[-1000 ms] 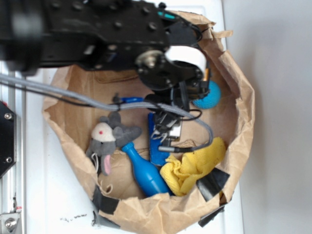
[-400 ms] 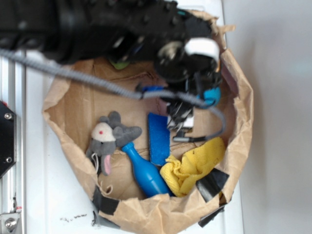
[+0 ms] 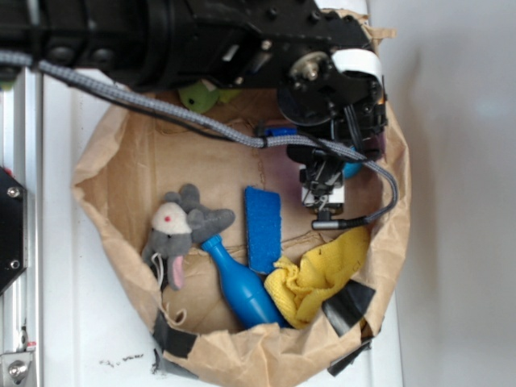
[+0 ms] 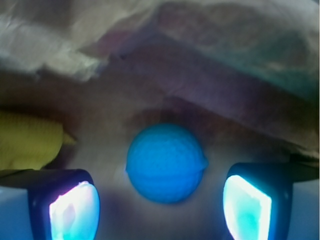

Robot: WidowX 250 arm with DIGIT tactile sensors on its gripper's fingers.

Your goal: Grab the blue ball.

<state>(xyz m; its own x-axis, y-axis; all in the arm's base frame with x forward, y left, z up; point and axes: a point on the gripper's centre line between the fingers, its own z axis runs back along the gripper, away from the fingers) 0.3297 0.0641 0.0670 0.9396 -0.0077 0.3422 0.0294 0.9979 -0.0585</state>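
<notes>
Blue ball (image 3: 351, 170) mostly hidden behind end effector (image 3: 322, 193)

Black arm (image 3: 201, 40) with round screws, grey braided cable (image 3: 145, 105), white band (image 3: 355, 60), possibly translucent finger pads (image 4: 72, 210)

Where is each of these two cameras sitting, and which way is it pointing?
Exterior: sits overhead and looks down into the paper bag of toys; the black arm stretches across the top, its hand over the bag's right side.
Wrist: rides on the hand, looking forward between its two lit fingertips at the blue ball against the bag wall.
Shared: the ball, a sliver from above, plus the yellow cloth and the brown paper.
</notes>
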